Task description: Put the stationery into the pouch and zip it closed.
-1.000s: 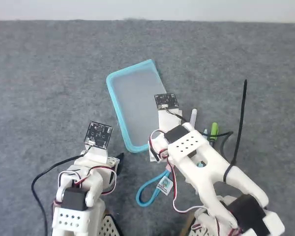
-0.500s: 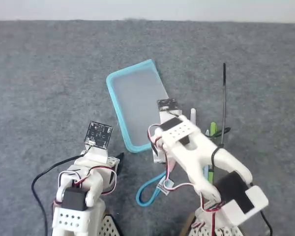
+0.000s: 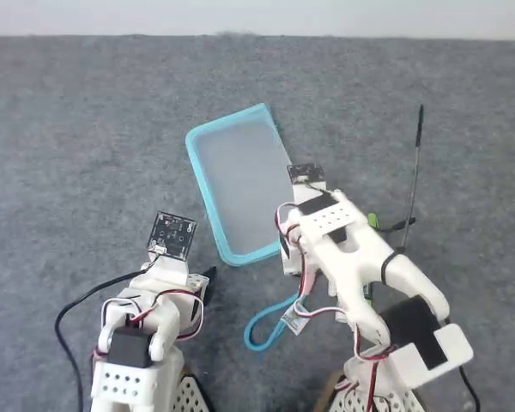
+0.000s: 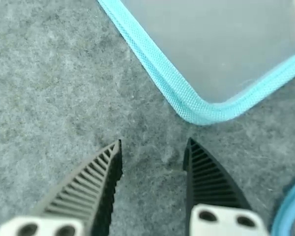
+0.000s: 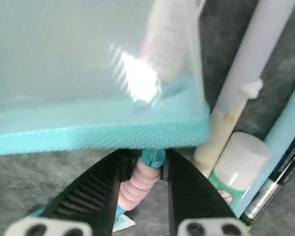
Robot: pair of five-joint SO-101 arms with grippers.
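Down at the pouch (image 3: 240,176) edge, right gripper (image 5: 145,164) clamps the zipper pull (image 5: 153,156).

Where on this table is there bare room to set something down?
Free: the grey surface on the pouch's left-arm side and beyond the pouch. Crowded: its near corner, where the right gripper clamps the zipper pull beside the pens.

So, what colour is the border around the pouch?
Turquoise. The pouch has a turquoise woven edge, which shows best in the left wrist view.
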